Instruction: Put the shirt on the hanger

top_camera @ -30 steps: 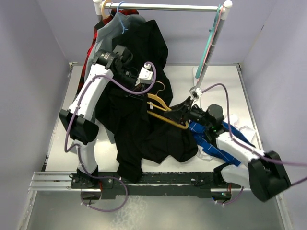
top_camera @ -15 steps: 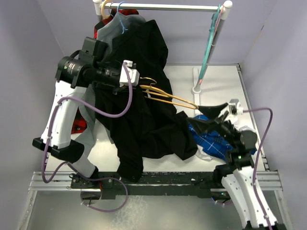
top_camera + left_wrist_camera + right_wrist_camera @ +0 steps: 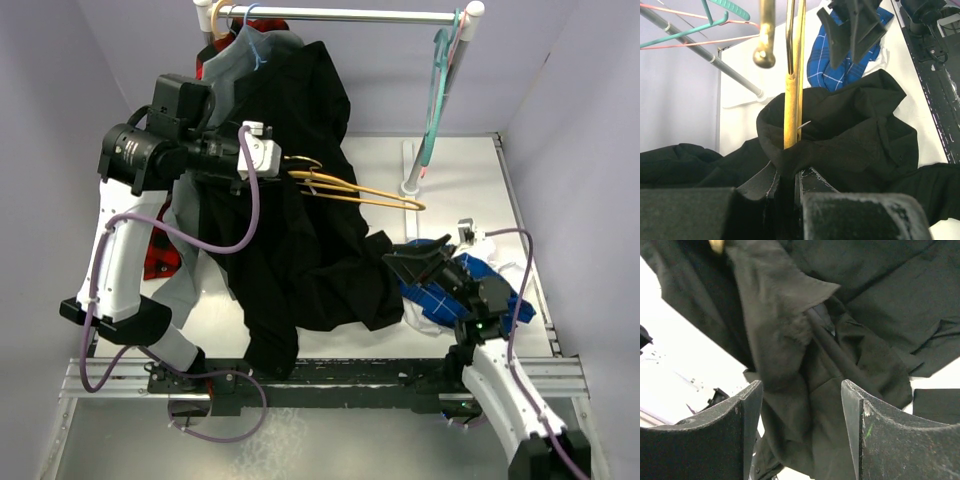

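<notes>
Left pincer (image 3: 785, 175) clamped hanger (image 3: 791, 100) and shirt (image 3: 850, 135) cloth at its tips; right pincer (image 3: 801, 390) gaped empty, shirt just ahead. Draping appeared in hand; next, presumably, the right had to grip cloth.

Surface (image 3: 370, 160): white, walled left, right and behind in pale purple (image 3: 60, 100).

Rack bar (image 3: 340, 15): metal, horizontal along the back, white end caps. Right post foot (image 3: 410, 185) stands on the surface.

Teal hanger (image 3: 432, 110): hangs from the right end of the bar, tilted down along the post.

Grey shirt (image 3: 235, 50): on the left end of the bar, on a light-blue hook.

Red-checked cloth (image 3: 160, 260): low on the left, partly hidden.

Blue-checked shirt (image 3: 440, 295): crumpled on the surface at the right, lying over a white cloth (image 3: 425, 320).

Slotted metal rail (image 3: 100, 375): runs along the near edge.
</notes>
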